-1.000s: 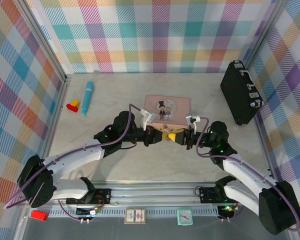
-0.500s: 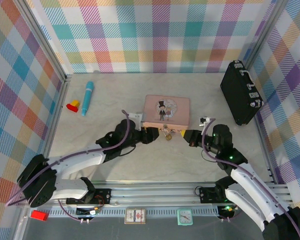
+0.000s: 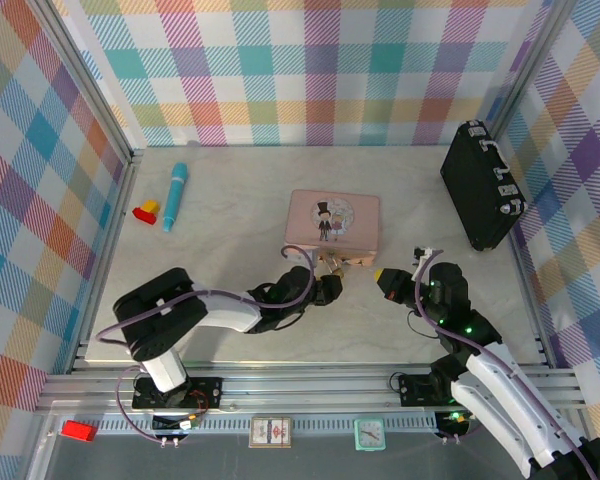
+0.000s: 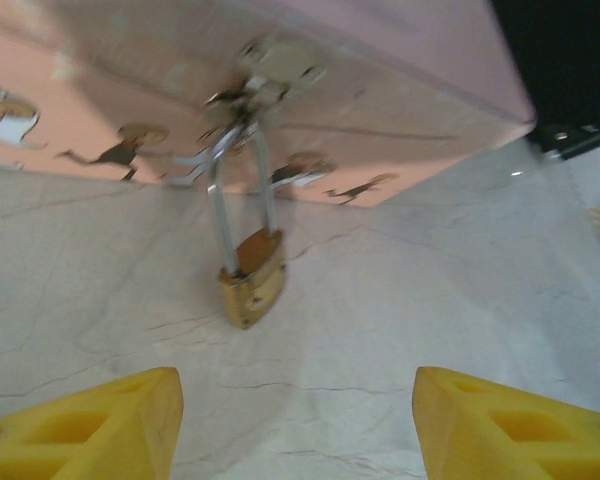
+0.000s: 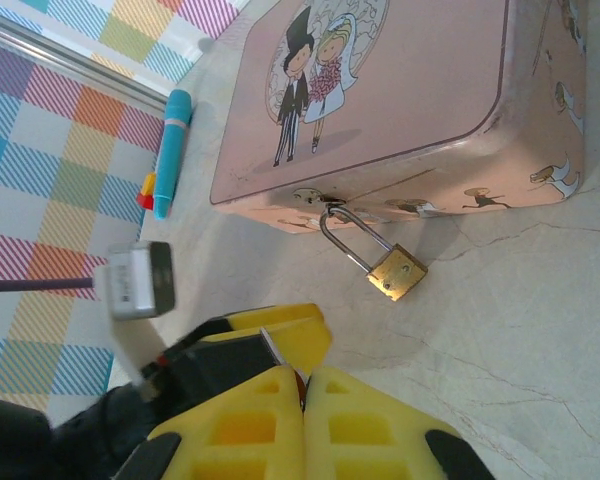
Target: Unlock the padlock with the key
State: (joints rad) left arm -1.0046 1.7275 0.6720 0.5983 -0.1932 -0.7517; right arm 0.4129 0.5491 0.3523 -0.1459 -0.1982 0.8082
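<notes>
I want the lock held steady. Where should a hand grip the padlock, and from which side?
Probably the brass body of the padlock, pinched across its side edges, approaching from the table side away from the pink tin. The shackle is threaded through the tin's hasp, so only the body sticks out free.

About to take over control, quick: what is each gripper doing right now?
Left gripper: open, empty, facing the padlock.
Right gripper: shut; whether it pinches the key cannot be told.
</notes>
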